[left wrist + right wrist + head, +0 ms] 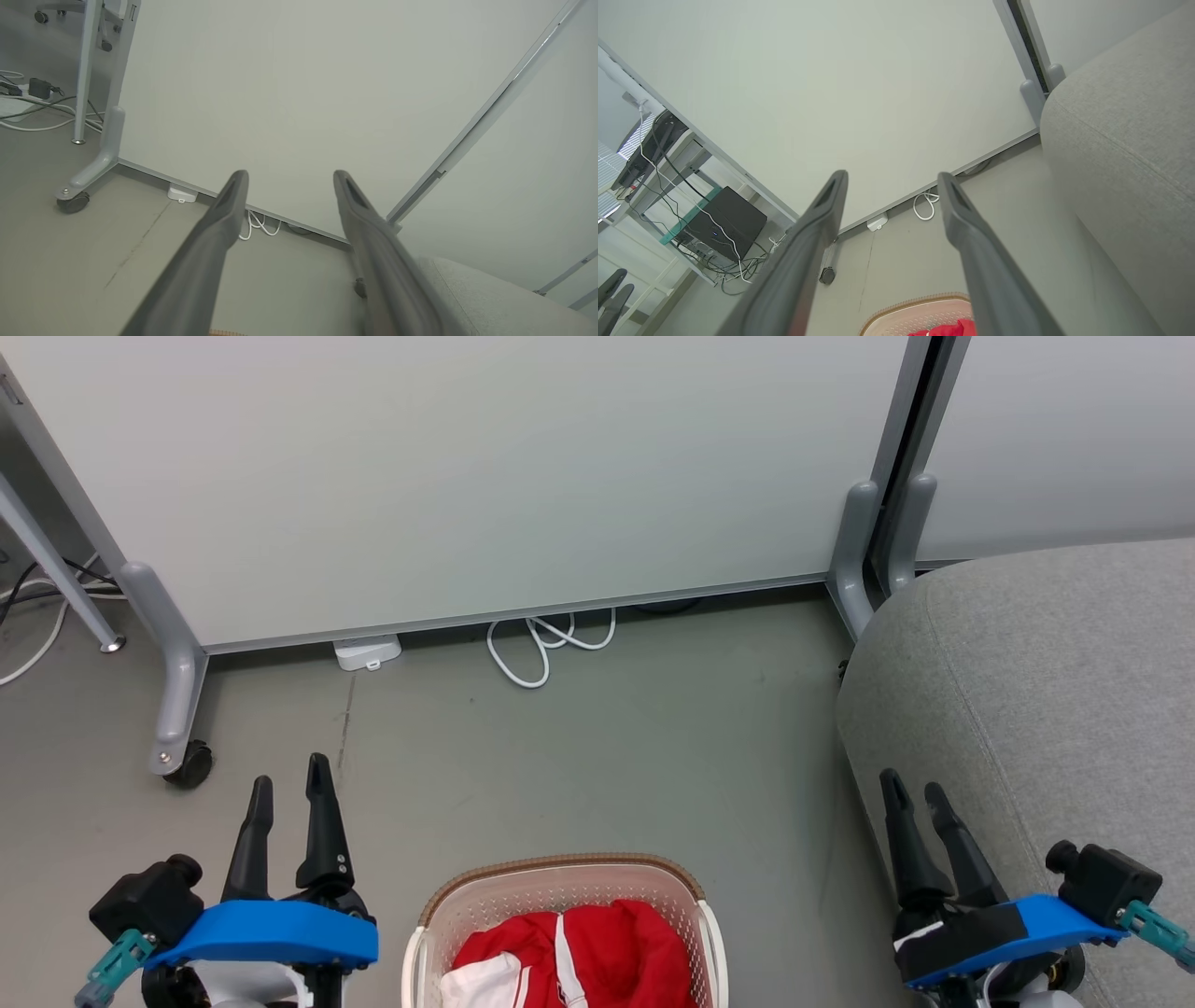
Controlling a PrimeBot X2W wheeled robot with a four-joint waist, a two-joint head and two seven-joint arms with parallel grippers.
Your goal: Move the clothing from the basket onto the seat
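Open left hand [291,772], clothing [607,943] in basket [560,865], left wrist: perhaps its rim

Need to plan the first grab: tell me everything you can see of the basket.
The basket is cream-white perforated plastic with a brown woven-look rim and rounded corners. It stands upright on the grey floor, its near part cut off by the head view's edge. Red and white clothing lies piled inside.
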